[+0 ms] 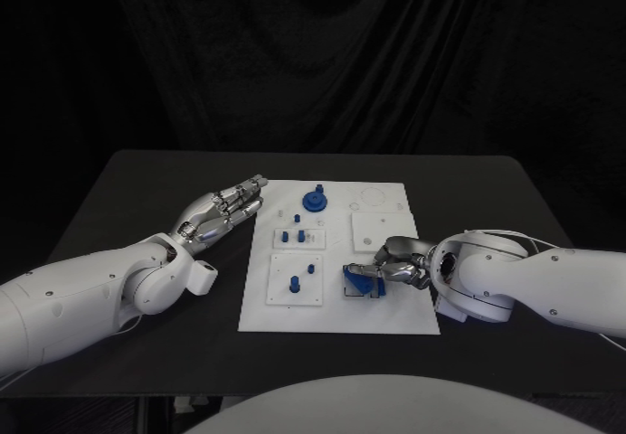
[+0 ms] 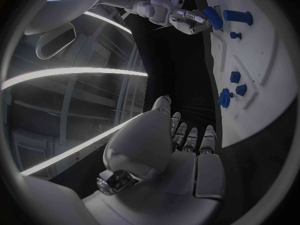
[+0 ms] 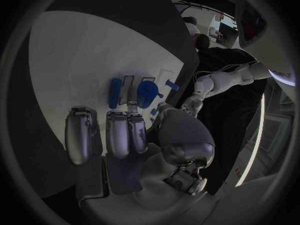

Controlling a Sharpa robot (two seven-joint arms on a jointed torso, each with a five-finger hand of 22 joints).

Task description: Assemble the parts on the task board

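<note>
Black cloth hangs behind the black table [image 1: 144, 194], and the white task board [image 1: 392, 316] lies flat in the middle of it, with its long side running from near to far.

On the board's near right part sits a blue block part [image 1: 362, 281]. The right hand [image 1: 398, 262] rests on it, with its fingers [image 3: 119, 130] close together, pressing on the part; I cannot tell if it really grips it. In the right wrist view a long blue bar [image 3: 115, 93] lies just past the fingertips, beside a round blue piece [image 3: 147, 92].

A round blue knob part [image 1: 315, 199] stands at the board's far end. Small blue pegs [image 1: 298, 237] stand upright in the middle. Two more blue pegs stand in the near left square.

The left hand [image 1: 224, 213] hovers beside the board's left edge, fingers [image 2: 187, 137] straight and side by side, pointing far and right, holding nothing.
</note>
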